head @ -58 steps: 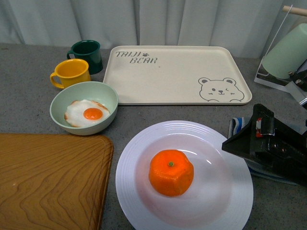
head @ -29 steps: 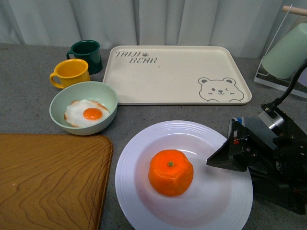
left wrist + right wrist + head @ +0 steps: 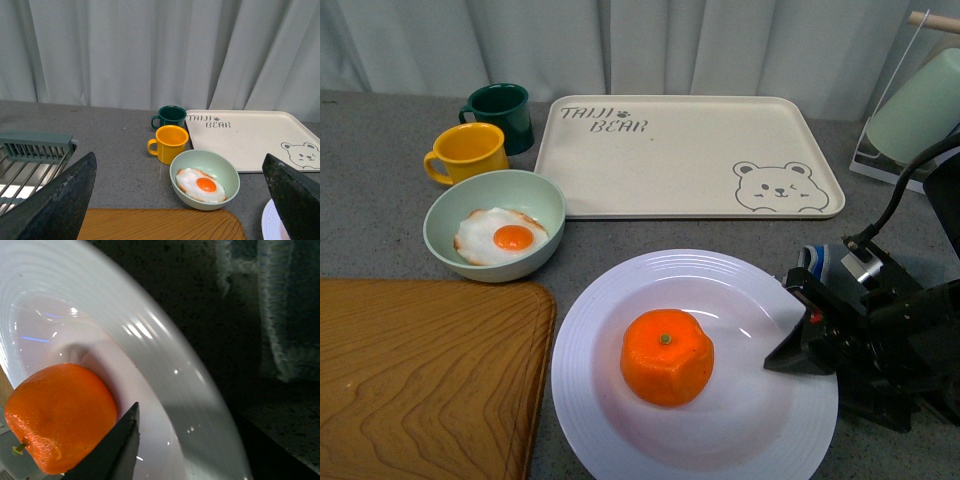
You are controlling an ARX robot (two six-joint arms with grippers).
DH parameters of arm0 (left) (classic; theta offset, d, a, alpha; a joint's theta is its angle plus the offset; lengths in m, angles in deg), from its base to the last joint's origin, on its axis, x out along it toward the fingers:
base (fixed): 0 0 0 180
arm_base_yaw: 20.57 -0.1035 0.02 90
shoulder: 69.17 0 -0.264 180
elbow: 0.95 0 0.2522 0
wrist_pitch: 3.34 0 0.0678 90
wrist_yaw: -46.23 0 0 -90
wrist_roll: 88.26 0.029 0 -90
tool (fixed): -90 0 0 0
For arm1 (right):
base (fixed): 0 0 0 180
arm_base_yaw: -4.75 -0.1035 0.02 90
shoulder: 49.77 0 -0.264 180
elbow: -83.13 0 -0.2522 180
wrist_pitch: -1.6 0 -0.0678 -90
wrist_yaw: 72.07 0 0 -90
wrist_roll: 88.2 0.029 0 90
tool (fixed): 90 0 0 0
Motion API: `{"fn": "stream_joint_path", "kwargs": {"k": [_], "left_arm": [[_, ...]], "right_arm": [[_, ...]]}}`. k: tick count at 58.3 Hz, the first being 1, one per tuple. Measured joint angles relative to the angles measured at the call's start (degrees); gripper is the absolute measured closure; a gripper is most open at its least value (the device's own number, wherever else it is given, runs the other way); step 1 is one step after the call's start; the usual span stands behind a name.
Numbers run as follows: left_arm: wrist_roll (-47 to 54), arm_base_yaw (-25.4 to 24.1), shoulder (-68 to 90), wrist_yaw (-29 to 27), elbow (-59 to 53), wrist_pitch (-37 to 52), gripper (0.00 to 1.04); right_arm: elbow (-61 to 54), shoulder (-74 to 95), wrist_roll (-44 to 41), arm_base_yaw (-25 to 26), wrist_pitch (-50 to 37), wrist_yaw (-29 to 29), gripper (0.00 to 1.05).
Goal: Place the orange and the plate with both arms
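Observation:
The orange (image 3: 666, 356) sits in the middle of the white plate (image 3: 740, 295) at the table's front. My right gripper (image 3: 780, 330) is closing at the plate's right rim. One finger reaches over the rim toward the orange, without touching it. In the right wrist view the orange (image 3: 60, 415) lies on the plate (image 3: 165, 370), and one dark finger (image 3: 112, 452) of the right gripper (image 3: 200, 460) lies close beside it. My left gripper (image 3: 178, 156) is open and empty, high above the table's left side. A sliver of the plate (image 3: 272, 222) shows by its right finger.
A pale green bowl (image 3: 495, 225) with a fried egg, a yellow mug (image 3: 470, 152) and a dark green mug (image 3: 503, 112) stand at back left. The cream bear tray (image 3: 690, 155) lies behind the plate. A wooden board (image 3: 420, 380) lies front left, and a rack (image 3: 920, 110) stands far right.
My right gripper has moved left and down onto the plate's right rim. The plate and the orange have shifted slightly left.

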Motion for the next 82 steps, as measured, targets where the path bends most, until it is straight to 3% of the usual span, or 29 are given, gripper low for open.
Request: {"fn": "stream_joint_path", "kwargs": {"k": [7,19,37,50,62,82], "left_arm": [[0.0,0.0,0.0,0.0,0.0,0.0,0.07],[0.0,0.0,0.0,0.0,0.0,0.0,0.07],[0.0,0.0,0.0,0.0,0.0,0.0,0.07],[0.0,0.0,0.0,0.0,0.0,0.0,0.07],[0.0,0.0,0.0,0.0,0.0,0.0,0.07],[0.02,0.0,0.0,0.02,0.0,0.0,0.07]], "right_arm": [[-0.04,-0.28,-0.79,0.39,0.42,2.51,0.88],[-3.23,-3.48,-1.07,0.66,-7.21,6.19,1.0],[-8.28,-3.74,2.95,2.16,-23.78,6.8,1.01],[-7.21,-3.58,6.21,4.07,-33.97,10.71,1.01],[4.02,4.22,10.19,4.94,-33.35,11.45,1.01],[31.28,18.82,14.38,4.96,-21.51,10.67,1.01]]}}
